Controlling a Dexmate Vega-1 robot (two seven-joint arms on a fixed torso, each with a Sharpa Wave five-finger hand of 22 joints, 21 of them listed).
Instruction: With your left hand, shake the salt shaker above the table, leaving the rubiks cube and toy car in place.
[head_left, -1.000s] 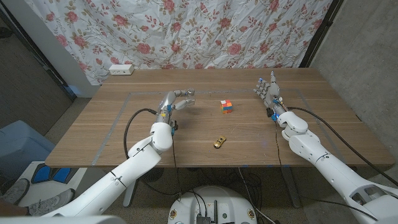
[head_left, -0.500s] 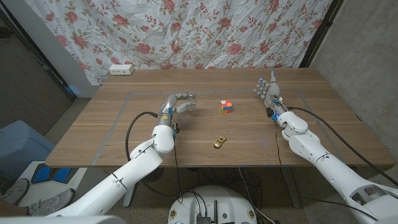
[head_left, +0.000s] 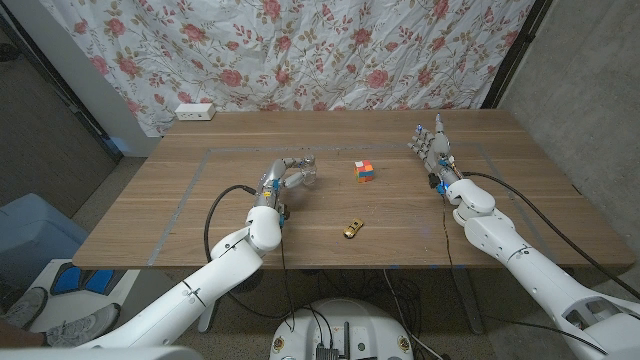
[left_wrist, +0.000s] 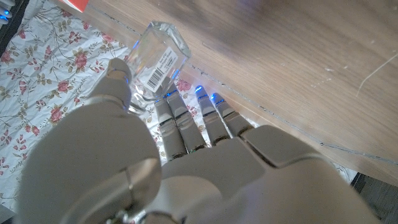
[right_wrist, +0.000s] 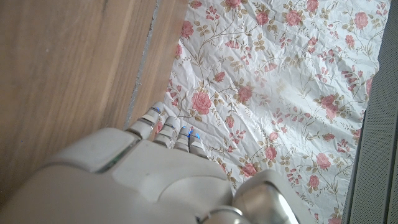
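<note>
Rubiks cube (head_left: 365, 172) and toy car (head_left: 352, 229) on worktop (head_left: 180, 215), left robot hand (head_left: 291, 171) pinching clear salt shaker (left_wrist: 157, 58), right robot hand (head_left: 431, 142) upright, fingers spread.

The only print in sight is a white barcode sticker (left_wrist: 158, 70) on the clear glass salt shaker (left_wrist: 157, 61), seen in the left wrist view: black bars with a row of small characters beside them, too small and blurred to read. Nothing else carries legible words, brands or numbers.
</note>
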